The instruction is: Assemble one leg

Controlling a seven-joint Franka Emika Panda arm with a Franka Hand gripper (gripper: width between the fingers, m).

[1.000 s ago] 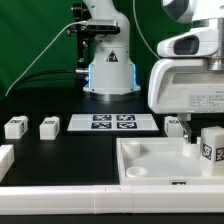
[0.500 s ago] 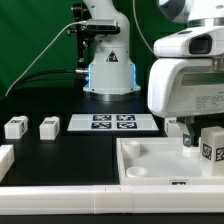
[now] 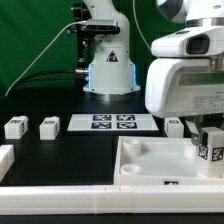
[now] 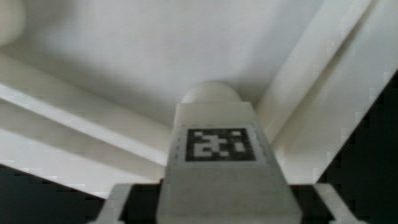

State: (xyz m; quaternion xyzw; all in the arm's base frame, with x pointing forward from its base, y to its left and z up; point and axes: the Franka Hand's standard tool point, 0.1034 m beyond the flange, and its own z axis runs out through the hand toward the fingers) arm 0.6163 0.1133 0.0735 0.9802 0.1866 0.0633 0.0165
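My gripper (image 3: 203, 138) is shut on a leg (image 3: 210, 152), a small white block with a black-and-white tag, at the exterior view's right. It holds the leg upright over the right part of the large white square tray-like piece (image 3: 150, 165). In the wrist view the leg (image 4: 217, 130) stands between my gripper's (image 4: 221, 202) two fingers, tag facing the camera, with the white piece (image 4: 143, 50) behind it. I cannot tell whether the leg touches the piece. Two more legs (image 3: 15, 127) (image 3: 48, 127) lie on the table at the left. A third (image 3: 175, 126) sits behind my hand.
The marker board (image 3: 112, 122) lies flat in the middle, in front of the robot base (image 3: 108, 70). A white part (image 3: 5, 157) pokes in at the left edge. A white rail (image 3: 60, 204) runs along the front.
My gripper has moved slightly down and toward the exterior view's left with the leg still in it. The large white tray-like piece has also shifted slightly to that view's left. Nothing else has moved.
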